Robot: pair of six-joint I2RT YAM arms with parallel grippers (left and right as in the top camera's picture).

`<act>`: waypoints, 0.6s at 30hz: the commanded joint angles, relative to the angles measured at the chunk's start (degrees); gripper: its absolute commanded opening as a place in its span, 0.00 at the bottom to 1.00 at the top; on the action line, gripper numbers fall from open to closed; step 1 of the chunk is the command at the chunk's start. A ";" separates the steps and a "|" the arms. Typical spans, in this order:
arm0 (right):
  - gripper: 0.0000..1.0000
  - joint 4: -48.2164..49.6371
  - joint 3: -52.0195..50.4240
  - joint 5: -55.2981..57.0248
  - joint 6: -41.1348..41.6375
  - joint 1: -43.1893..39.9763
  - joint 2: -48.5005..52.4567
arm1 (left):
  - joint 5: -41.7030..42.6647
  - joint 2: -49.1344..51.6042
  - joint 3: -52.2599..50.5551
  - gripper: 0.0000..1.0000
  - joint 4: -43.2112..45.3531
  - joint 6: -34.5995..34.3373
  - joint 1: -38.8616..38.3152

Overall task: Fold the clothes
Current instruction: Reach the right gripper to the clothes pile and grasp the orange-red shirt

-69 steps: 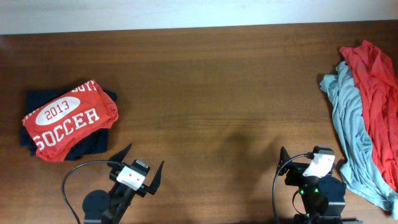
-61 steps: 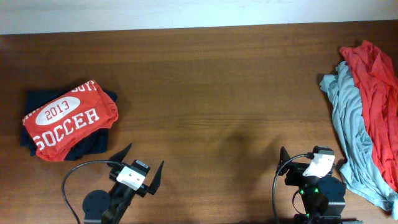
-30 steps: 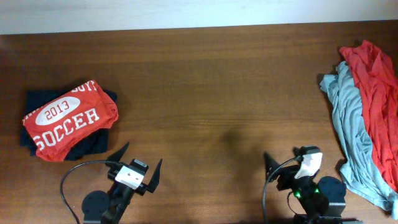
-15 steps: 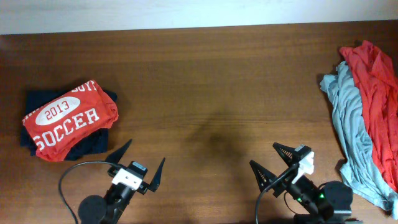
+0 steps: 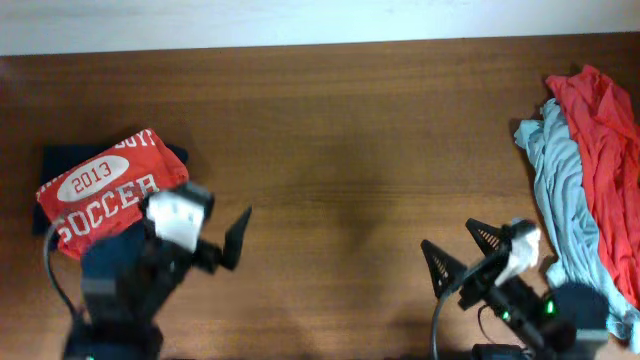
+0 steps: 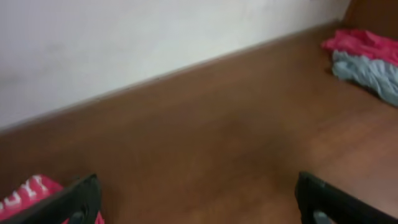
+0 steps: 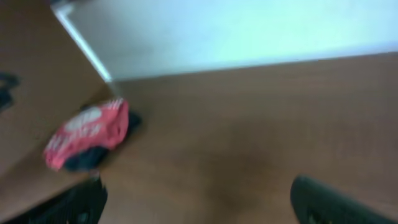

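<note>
A folded red "2013 SOCCER" shirt (image 5: 100, 190) lies on a folded dark blue garment (image 5: 60, 158) at the table's left; it also shows in the right wrist view (image 7: 87, 134). An unfolded pile lies at the right edge: a red garment (image 5: 600, 130) over a grey-blue one (image 5: 560, 180), seen far off in the left wrist view (image 6: 364, 56). My left gripper (image 5: 215, 240) is open and empty, raised beside the folded stack. My right gripper (image 5: 460, 255) is open and empty, left of the pile. Both wrist views show wide-spread fingers over bare wood.
The brown wooden table (image 5: 340, 150) ends at a white wall (image 5: 300, 20) along the back. The arm bases and cables sit at the front edge.
Both arms have lifted from their rest pose. The left arm rose and swung toward the folded stack; the right arm rose and turned left. The clothes have not moved.
</note>
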 commanded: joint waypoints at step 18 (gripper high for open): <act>0.99 -27.76 30.82 28.33 3.69 -2.86 46.56 | 4.09 35.10 28.92 0.99 -16.79 -2.01 -0.24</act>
